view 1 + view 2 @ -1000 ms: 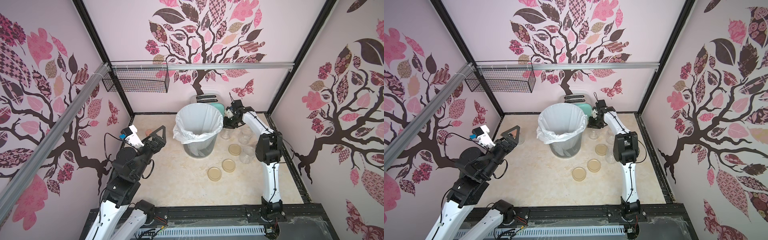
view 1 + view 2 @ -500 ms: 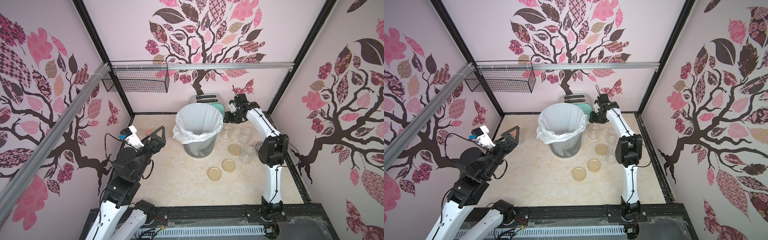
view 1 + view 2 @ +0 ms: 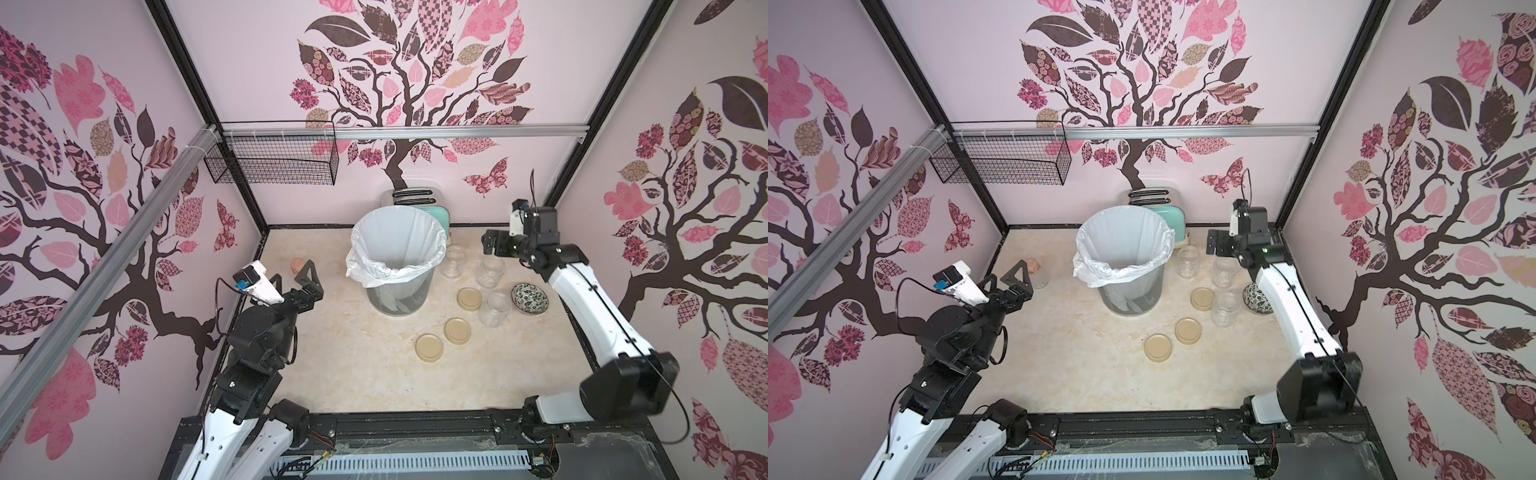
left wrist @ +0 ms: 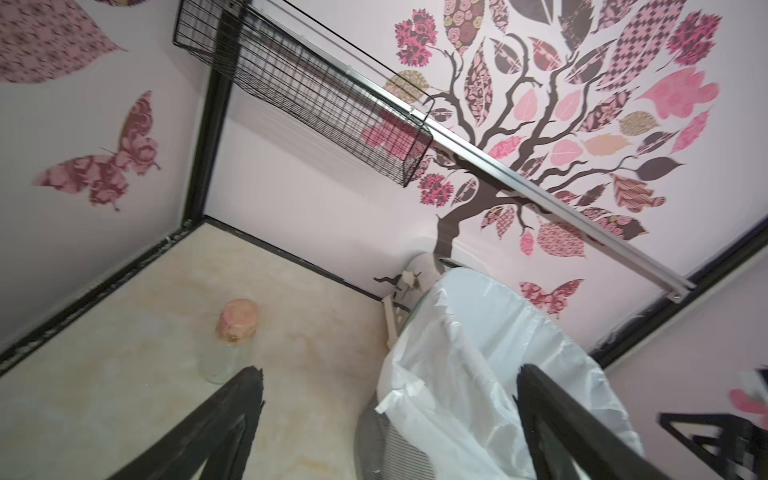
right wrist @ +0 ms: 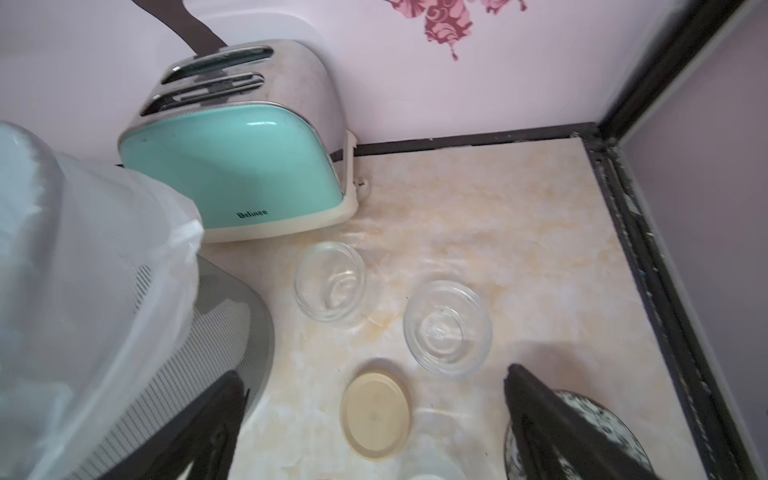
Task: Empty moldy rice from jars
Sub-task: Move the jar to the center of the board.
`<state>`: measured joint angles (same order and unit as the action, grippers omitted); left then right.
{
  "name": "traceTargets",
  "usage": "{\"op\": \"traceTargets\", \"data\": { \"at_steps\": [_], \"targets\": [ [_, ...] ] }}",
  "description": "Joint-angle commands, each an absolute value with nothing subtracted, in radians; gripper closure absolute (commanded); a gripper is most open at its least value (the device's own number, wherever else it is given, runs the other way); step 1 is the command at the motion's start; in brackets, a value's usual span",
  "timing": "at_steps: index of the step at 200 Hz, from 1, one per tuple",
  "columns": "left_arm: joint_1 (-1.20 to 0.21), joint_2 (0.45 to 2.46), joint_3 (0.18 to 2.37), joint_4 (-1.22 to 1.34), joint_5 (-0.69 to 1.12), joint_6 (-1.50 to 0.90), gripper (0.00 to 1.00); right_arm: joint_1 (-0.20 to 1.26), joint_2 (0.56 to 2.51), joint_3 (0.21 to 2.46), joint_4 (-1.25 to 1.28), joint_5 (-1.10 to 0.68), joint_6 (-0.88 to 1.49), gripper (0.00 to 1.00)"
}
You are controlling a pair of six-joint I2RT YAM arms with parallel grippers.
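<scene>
All three jars [image 3: 491, 272] sit upright on the right side of the desk [image 3: 353, 374], lids off, just right of the white-lined mesh bin [image 3: 395, 291]. Two stand farther back near the mint toaster [image 5: 232, 166]. The third jar [image 3: 494, 309] is nearer, between a lid and the dark patterned bowl [image 3: 530, 298]. From the right wrist view the two far ones look see-through right down to their bottoms. I can't make out any moldy rice; the inside of the bin liner is too washed-out to tell. The three beige lids [image 3: 457, 330] lie flat on the desk, apart from the jars. The right jaws are spread wide with nothing between them, hovering over the far jars. The left jaws gape open too, well off to the left near the cork-stoppered flask [image 4: 232, 336].
</scene>
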<state>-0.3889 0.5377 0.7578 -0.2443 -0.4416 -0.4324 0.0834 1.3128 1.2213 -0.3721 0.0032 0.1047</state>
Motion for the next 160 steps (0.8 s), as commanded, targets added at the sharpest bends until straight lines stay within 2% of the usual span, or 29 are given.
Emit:
{"op": "traceTargets", "data": {
  "at_steps": [1, 30, 46, 95, 131, 160],
  "targets": [
    [-0.381, 0.529, 0.640, -0.146, -0.628, -0.233, 0.02, 0.055, 1.156, 0.920, 0.014, 0.135, 0.087, 0.00],
    [-0.374, 0.597, 0.457, 0.080, -0.690, -0.031, 0.02, 0.051, 1.067, 0.594, 0.272, 0.159, 0.039, 0.00],
    [-0.363, 0.667, 0.367, 0.222, -0.707, 0.029, 0.02, 0.049, 1.083, 0.504, 0.350, 0.178, 0.053, 0.01],
    [-0.263, 0.806, 0.259, 0.362, -0.692, -0.008, 0.02, 0.045, 1.070, 0.345, 0.594, 0.271, 0.087, 0.00],
    [-0.255, 0.783, 0.208, 0.407, -0.726, 0.001, 0.02, 0.002, 1.030, 0.347, 0.608, 0.153, 0.141, 0.00],
    [-0.255, 0.768, 0.198, 0.387, -0.730, -0.030, 0.02, -0.143, 1.058, 0.405, 0.472, -0.094, 0.310, 0.01]
  ]
}}
